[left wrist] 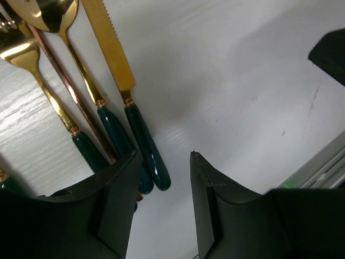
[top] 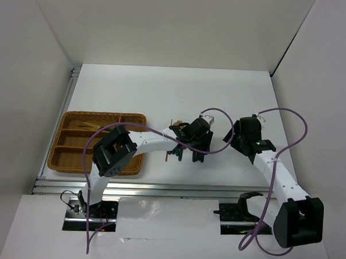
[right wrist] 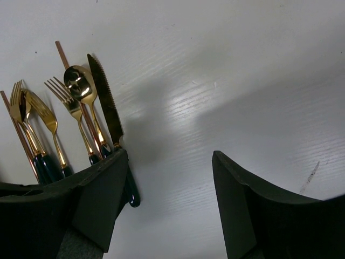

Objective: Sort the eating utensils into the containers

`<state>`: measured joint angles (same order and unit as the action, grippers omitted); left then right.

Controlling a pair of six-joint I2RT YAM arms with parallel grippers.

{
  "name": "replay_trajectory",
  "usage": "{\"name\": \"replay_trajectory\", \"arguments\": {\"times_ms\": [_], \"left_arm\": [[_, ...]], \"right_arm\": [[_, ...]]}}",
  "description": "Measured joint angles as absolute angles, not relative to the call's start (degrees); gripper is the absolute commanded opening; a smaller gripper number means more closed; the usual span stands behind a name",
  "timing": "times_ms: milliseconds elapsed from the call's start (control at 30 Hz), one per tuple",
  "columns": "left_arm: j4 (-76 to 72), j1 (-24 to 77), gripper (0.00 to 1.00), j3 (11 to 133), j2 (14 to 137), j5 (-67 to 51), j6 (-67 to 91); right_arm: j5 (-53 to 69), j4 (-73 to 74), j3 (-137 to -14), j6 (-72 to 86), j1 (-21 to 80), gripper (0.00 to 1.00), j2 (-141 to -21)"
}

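Note:
Several utensils with gold heads and dark green handles lie side by side on the white table. In the left wrist view I see a knife, a spoon, a fork and a thin brown stick. My left gripper is open and empty, its left finger over the handle ends. My right gripper is open and empty just right of the same knife, spoon and forks. The wicker tray sits at the left with some utensils in it.
Both grippers, the left and the right, are close together at the table's middle. Purple cables loop over the arms. White walls enclose the table, and an aluminium rail runs along the near edge.

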<state>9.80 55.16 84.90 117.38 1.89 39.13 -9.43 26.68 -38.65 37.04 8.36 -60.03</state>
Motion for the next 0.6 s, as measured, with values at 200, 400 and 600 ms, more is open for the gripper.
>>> {"name": "replay_trajectory", "arguments": {"times_ms": [200,400,600], "left_arm": [[10.7,55.7,0.53,88.0,120.4,4.1,39.2],[11.2,55.7,0.51,90.7,122.1,5.9,39.4],[12.8,55.7,0.49,91.4,123.9,7.7,39.8]], "right_arm": [[-9.4,26.7,-38.7,37.0,8.3,0.73,-59.9],[-9.4,26.7,-38.7,37.0,8.4,0.75,-59.9],[-9.5,26.7,-38.7,37.0,8.4,0.75,-59.9]]}}
